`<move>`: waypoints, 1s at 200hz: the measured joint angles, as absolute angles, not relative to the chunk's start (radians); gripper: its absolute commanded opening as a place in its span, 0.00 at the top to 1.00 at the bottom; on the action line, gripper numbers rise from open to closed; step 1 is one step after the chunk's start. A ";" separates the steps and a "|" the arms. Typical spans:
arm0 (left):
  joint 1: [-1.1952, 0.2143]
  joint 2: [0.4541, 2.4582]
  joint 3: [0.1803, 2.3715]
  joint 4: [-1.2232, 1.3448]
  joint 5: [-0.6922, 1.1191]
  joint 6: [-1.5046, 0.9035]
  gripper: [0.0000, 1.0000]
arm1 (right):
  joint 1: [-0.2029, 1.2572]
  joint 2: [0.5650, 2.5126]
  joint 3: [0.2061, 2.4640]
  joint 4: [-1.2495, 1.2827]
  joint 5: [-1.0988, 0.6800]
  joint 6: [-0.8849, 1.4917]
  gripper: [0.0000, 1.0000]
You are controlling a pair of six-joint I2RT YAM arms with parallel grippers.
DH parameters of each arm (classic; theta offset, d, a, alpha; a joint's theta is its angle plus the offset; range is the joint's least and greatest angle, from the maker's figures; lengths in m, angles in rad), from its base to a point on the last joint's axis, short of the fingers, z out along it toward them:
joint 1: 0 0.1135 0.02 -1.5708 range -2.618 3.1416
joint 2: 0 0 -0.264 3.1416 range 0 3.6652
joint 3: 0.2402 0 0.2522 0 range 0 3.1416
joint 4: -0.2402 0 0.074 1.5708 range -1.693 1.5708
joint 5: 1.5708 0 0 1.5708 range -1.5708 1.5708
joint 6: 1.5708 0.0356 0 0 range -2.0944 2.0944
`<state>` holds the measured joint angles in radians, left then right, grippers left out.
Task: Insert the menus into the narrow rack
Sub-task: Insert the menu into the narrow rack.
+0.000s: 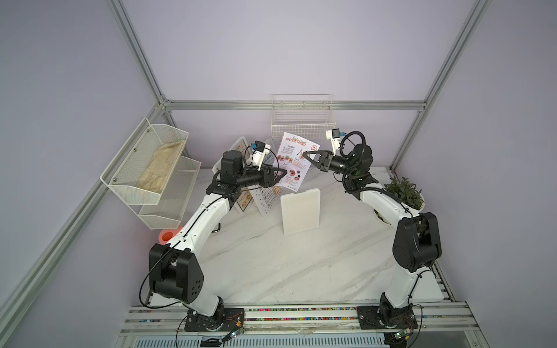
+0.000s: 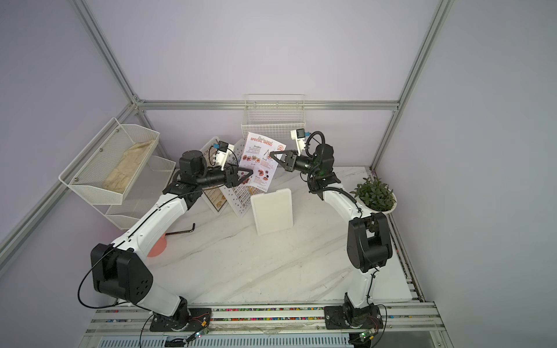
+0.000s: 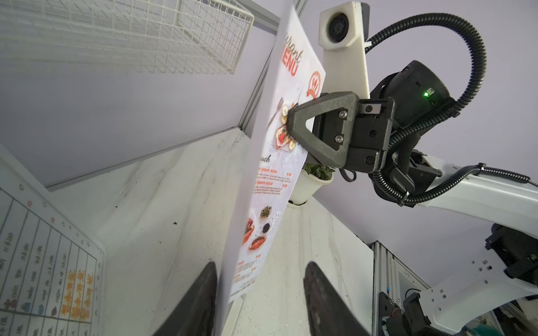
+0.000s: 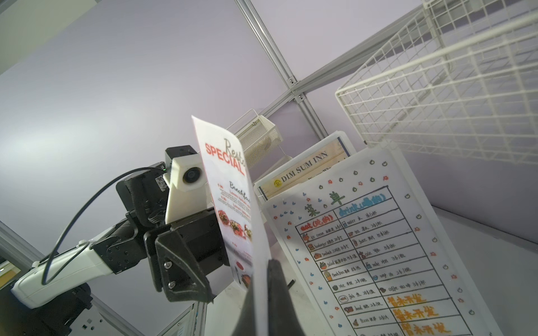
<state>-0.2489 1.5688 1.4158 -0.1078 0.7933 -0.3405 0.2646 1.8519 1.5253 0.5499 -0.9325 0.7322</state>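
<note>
While the right hand (image 1: 305, 155) pinches the leaflet (image 1: 294, 161) upright below the rack (image 1: 303, 125), ready to lift in | left hand (image 1: 281, 174) half open astride its lower edge, steadying | other menus (image 4: 364, 232) lean beside.

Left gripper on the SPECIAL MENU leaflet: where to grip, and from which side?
Grip the lower part of its free long edge, coming edge-on from the left. The SPECIAL MENU leaflet hangs near upright in the air, pinched by the shut right gripper toward the opposite edge. The left gripper is open and straddles that free edge, one finger on each face.
</note>
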 measured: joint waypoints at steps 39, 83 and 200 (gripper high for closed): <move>-0.249 1.600 1.419 -0.089 0.804 -0.358 0.50 | 0.233 1.894 1.549 0.560 -0.933 0.728 1.00; -0.249 1.641 1.449 -0.046 0.838 -0.383 0.49 | 0.211 1.950 1.578 0.562 -0.933 0.729 1.00; -0.249 1.691 1.452 -0.005 0.888 -0.424 0.49 | 0.204 1.964 1.578 0.575 -0.937 0.733 1.00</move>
<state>-0.2489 1.6905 1.4517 -0.0048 0.8875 -0.4244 0.2035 1.9644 1.5784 0.5755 -0.9375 0.7326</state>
